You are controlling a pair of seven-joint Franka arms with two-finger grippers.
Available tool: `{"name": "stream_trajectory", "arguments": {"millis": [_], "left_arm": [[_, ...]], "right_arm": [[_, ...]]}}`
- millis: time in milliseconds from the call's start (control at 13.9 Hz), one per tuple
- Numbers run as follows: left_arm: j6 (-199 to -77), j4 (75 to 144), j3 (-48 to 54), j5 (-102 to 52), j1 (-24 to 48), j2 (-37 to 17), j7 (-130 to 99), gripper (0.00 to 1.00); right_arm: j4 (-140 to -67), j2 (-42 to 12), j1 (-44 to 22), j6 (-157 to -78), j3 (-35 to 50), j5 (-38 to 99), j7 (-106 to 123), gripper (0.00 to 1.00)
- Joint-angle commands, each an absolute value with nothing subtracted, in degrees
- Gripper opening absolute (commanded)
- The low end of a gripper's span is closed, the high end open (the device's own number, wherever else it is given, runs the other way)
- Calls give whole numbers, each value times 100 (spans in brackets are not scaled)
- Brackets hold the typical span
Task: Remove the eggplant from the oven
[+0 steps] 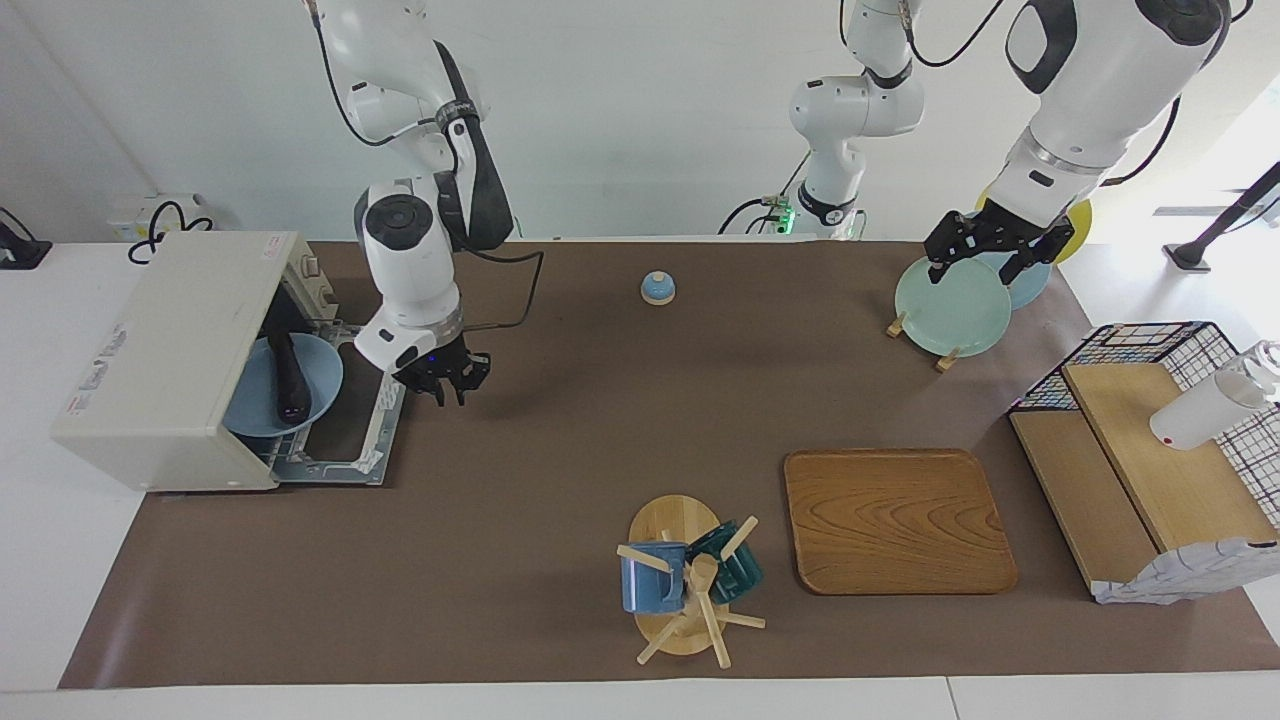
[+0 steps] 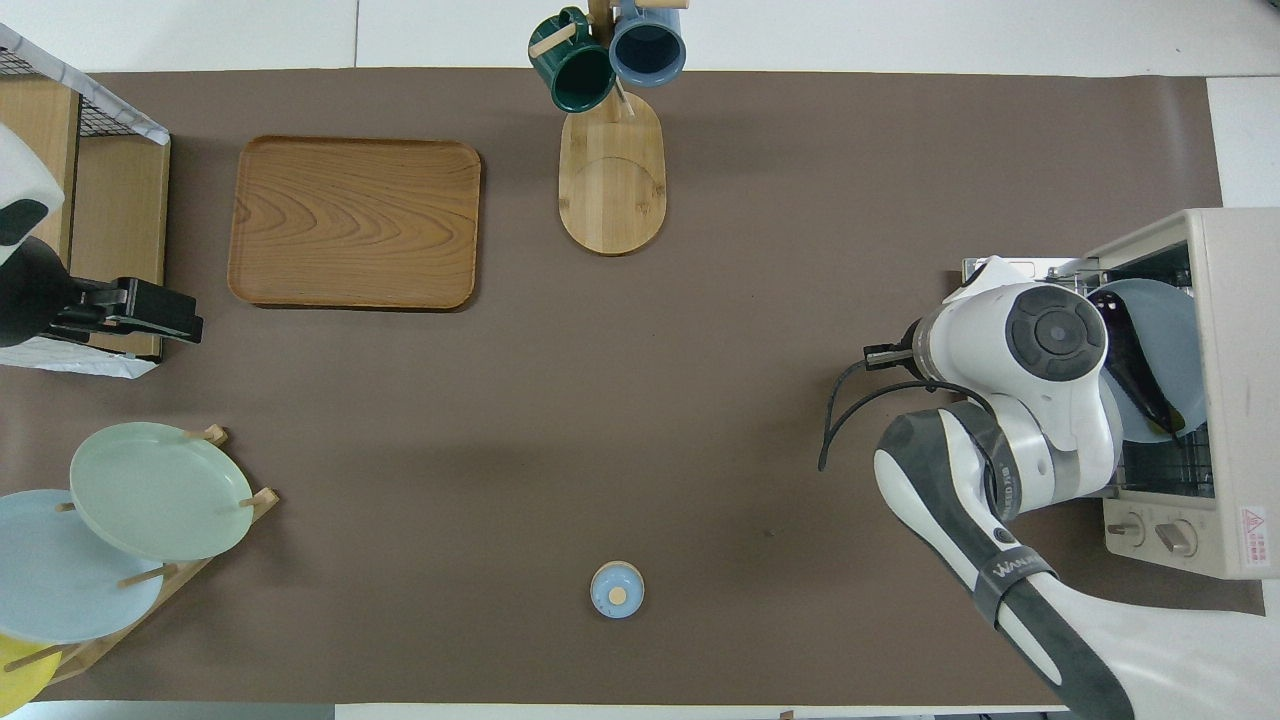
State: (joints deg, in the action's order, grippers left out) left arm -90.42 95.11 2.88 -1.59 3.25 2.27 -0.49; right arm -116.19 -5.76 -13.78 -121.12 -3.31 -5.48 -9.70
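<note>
With its fingers parted and empty, the right gripper [image 1: 447, 383] is hovering by the oven [image 1: 165, 360], well clear of the eggplant [image 1: 288, 375] on its dish.

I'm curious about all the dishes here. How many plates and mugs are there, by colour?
Blue plates: 2, one in the rack, one in the oven under the eggplant
Green plates: 1
Yellow plates: 1
Blue mugs: 1
Green mugs: 1
Total: 6
</note>
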Motion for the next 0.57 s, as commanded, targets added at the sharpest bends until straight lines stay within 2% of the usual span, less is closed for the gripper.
{"name": "stream_trajectory", "arguments": {"millis": [0,287,502], "left_arm": [[-9053,9519,334,-79,255,264,-44,100],[-9053,9510,334,-79,264,264,-44,100],[-9053,9519,334,-70,264,264,-44,100]], "right_arm": [[-11277,-449,-951,-11218,-361,-999,-976,52],[-11680,-264,-318,-11232,-343,-1345,-731,51],[-12382,-88,-124,-12161,-352,-1354,-344,49]]}}
